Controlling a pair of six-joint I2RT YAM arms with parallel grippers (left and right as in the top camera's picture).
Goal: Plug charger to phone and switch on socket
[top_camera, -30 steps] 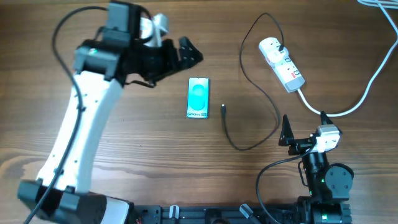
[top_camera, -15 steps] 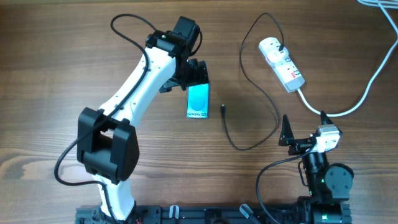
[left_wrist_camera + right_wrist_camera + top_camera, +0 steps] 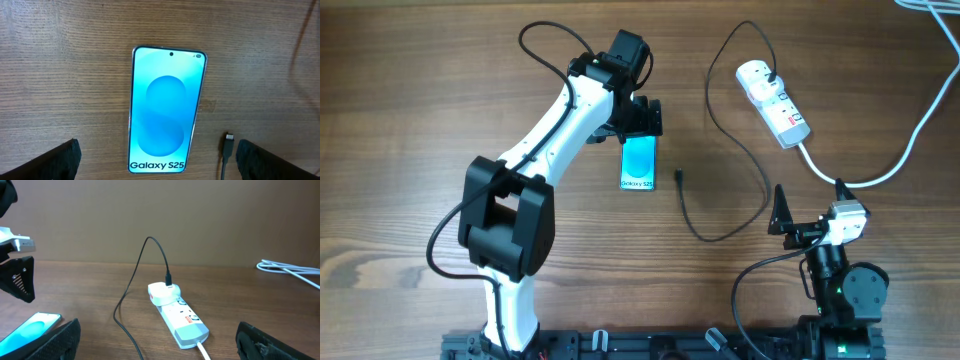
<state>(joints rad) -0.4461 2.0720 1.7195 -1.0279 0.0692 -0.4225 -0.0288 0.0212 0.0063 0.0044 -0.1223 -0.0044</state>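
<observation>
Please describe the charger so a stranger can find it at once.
On the wooden table, find the white power strip at the right. The charger is plugged into its far end and loops to a free tip beside the phone. Unlike the strip's thick white cord, it is thin and black.

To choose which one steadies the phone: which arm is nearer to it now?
Left. The left arm holds its open jaws over the far end of the phone; the right arm sits far off, toward the near right.
</observation>
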